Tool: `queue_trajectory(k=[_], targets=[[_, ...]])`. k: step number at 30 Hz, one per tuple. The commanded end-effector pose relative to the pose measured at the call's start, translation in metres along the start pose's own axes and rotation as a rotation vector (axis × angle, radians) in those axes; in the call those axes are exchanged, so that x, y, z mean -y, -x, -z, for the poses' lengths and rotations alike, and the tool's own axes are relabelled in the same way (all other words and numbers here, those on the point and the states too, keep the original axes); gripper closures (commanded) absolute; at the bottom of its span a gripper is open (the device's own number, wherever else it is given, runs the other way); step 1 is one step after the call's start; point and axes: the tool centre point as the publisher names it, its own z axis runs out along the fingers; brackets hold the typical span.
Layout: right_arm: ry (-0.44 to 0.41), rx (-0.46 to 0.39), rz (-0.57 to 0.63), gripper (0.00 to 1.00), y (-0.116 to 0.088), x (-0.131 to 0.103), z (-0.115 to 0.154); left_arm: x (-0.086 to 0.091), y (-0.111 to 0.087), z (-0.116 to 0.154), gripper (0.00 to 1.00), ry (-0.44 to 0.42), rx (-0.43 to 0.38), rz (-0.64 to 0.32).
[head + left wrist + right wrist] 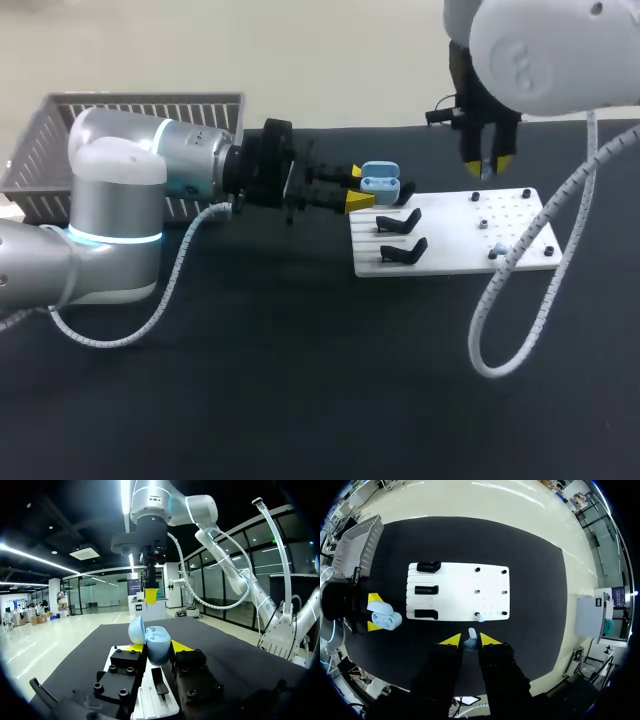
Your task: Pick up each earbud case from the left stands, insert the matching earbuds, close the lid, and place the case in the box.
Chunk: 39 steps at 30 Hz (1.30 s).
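Open blue case gripped by left pincer; half-hidden earbud pinched in right pincer.

Right gripper clamps a small pale-blue earbud between both yellow tips, just off the white plastic board carrying three black stands. Left gripper grips an open light-blue earbud case.
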Motion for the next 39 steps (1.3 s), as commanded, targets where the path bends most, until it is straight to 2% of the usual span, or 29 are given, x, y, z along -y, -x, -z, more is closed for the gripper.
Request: queue_trajectory(k=[1, 18, 20, 26, 28, 33, 39], targets=[[0.001, -0.003, 0.000, 1.00, 0.001, 0.000, 0.001, 0.000, -0.001, 0.000, 1.00, 0.002, 0.002, -0.002], [0.001, -0.003, 0.000, 1.00, 0.001, 0.000, 0.001, 0.000, -0.001, 0.000, 1.00, 0.002, 0.002, -0.002], [-0.032, 0.026, 0.008, 1.00, -0.002, -0.007, 0.010, 0.000, -0.001, 0.000, 1.00, 0.002, 0.002, -0.002], [-0.043, 0.059, -0.045, 1.00, -0.011, -0.023, 0.040, 0.000, -0.001, 0.000, 1.00, 0.002, 0.002, -0.002], [-0.045, 0.049, -0.097, 1.00, -0.014, -0.028, 0.048, 0.000, -0.001, 0.000, 1.00, 0.002, 0.002, -0.002], [-0.017, -0.039, -0.231, 1.00, -0.019, -0.043, 0.057, 0.000, -0.001, 0.000, 1.00, 0.002, 0.002, -0.002], [0.042, -0.116, -0.298, 1.00, -0.020, -0.062, 0.058, 0.000, -0.001, 0.000, 1.00, 0.002, 0.002, -0.002]])
